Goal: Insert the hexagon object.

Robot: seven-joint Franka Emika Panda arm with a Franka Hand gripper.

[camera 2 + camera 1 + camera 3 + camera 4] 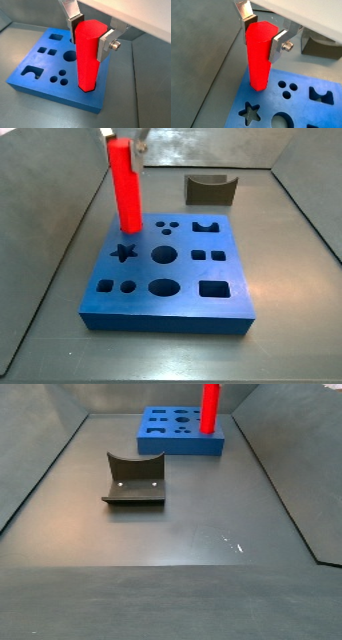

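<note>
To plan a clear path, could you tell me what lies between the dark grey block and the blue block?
Nothing: in a side view, bare grey floor separates the dark grey block from the blue block.

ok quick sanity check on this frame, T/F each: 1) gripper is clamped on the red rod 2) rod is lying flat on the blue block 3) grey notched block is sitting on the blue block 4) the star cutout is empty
1) True. The gripper is shut on the hexagon object, one finger on each side.
2) False. It stands upright, its lower end at a corner of the blue block.
3) False. The dark grey notched block rests on the floor, apart from the blue block.
4) True. The star cutout holds nothing.
</note>
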